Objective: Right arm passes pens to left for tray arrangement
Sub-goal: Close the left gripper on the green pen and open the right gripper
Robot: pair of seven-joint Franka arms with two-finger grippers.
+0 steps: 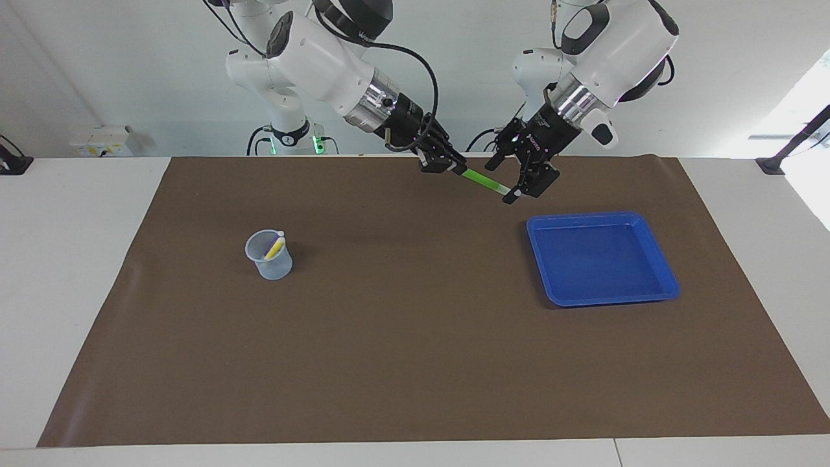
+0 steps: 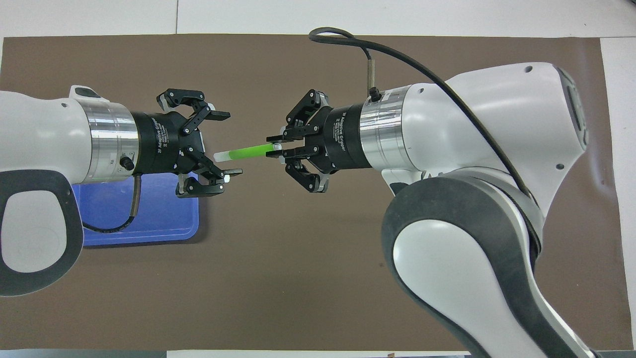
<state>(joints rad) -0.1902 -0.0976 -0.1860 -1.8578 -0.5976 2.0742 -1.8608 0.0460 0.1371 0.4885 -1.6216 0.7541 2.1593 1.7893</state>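
The right gripper (image 2: 274, 148) hangs in the air over the brown mat (image 1: 415, 363), its jaws clamped on one end of the green pen (image 2: 243, 152). The pen's pale tip sits between the spread jaws of the left gripper (image 2: 229, 143), which do not pinch it. The blue tray (image 1: 603, 298) lies on the mat toward the left arm's end of the desk. Toward the right arm's end stands a cup (image 1: 272, 263) with a yellow pen (image 1: 275, 246) in it.
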